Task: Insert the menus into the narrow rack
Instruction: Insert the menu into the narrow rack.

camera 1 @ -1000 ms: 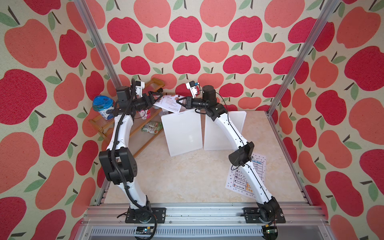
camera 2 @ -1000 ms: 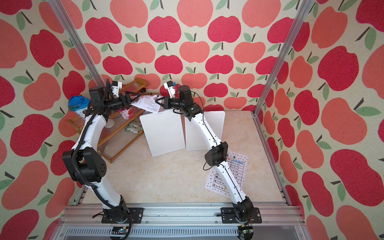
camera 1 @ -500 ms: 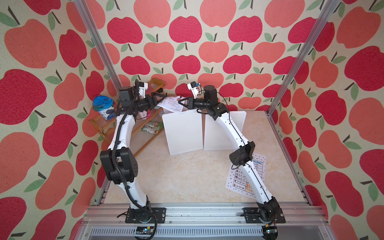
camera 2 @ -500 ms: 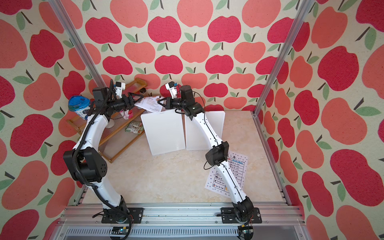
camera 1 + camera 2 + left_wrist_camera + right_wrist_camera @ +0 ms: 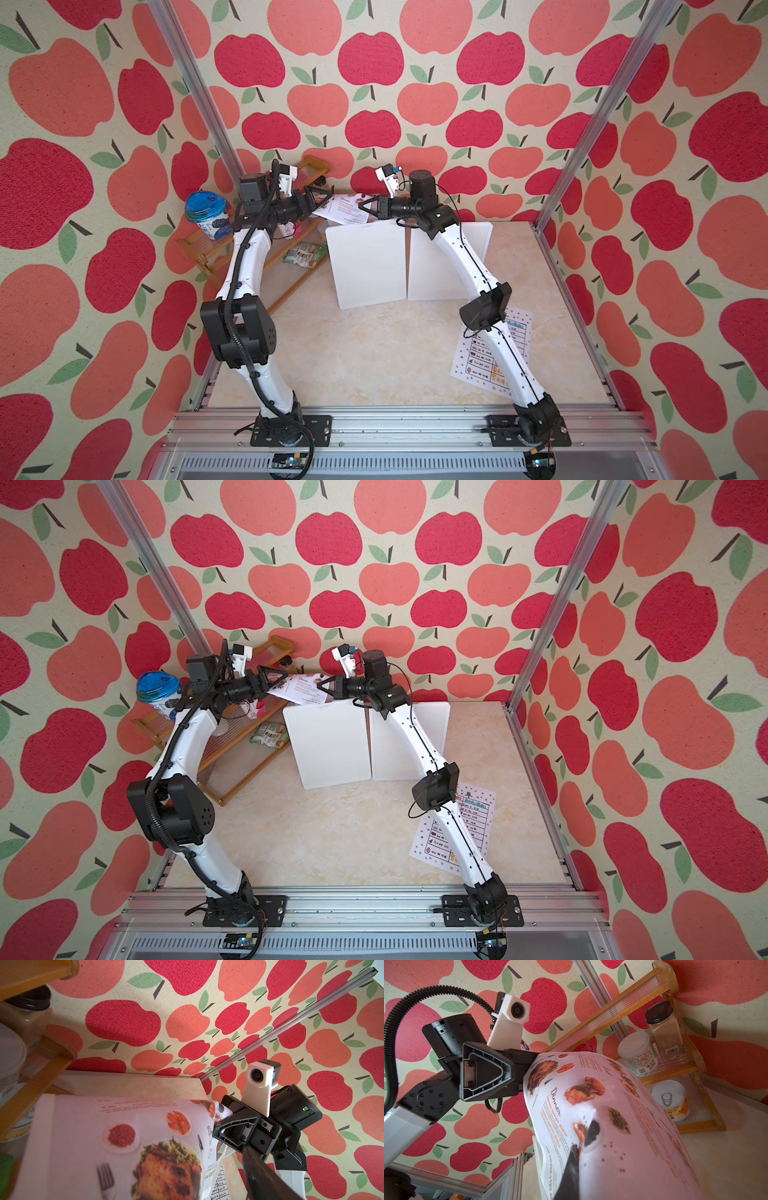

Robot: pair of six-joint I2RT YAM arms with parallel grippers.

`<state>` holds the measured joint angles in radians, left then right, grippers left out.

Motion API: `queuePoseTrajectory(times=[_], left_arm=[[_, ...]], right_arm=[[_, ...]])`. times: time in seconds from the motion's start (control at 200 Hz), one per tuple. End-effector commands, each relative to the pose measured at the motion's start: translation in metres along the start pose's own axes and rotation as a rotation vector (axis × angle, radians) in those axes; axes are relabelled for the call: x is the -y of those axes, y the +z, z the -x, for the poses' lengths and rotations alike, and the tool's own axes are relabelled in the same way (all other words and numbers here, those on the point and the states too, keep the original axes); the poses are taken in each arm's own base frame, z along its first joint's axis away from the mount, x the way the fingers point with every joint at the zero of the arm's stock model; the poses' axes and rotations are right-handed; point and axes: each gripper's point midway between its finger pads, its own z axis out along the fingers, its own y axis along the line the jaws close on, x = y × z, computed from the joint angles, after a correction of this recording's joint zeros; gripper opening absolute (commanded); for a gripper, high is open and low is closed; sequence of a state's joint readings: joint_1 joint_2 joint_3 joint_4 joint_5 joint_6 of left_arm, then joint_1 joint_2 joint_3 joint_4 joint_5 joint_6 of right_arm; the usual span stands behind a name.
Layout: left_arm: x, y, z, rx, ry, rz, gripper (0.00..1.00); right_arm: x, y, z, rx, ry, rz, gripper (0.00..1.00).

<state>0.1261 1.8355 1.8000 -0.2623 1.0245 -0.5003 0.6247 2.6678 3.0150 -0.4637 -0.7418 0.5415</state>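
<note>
A white paper menu sheet with food photos (image 5: 124,1147) bows across the foreground, one edge pinched in the closed black right pincer (image 5: 217,1126), which carries a white wrist camera (image 5: 259,1078). Beside the sheet stands an orange-brown wooden shelf (image 5: 37,1084) holding a black-lidded glass spice jar (image 5: 27,1020), with the beige marbled worktop (image 5: 135,1084) beyond.

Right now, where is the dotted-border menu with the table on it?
In a top view the dotted-border menu lies flat on the tabletop at the robot's right, partly under the right arm, nearer the base than the white panel.
</note>
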Motion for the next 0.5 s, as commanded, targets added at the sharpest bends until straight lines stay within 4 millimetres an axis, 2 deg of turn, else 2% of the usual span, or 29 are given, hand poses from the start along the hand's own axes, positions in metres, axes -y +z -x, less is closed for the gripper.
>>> queuePoseTrajectory(times=[0.0, 0.49], left_arm=[[0.008, -0.002, 0.001, 0.002, 0.033, 0.005, 0.82], [0.005, -0.001, -0.003, -0.002, 0.032, 0.007, 0.83]], right_arm=[[-0.017, -0.017, 0.005, -0.029, -0.029, 0.027, 0.00], [-0.036, -0.033, 0.007, -0.062, -0.114, 0.083, 0.00]])
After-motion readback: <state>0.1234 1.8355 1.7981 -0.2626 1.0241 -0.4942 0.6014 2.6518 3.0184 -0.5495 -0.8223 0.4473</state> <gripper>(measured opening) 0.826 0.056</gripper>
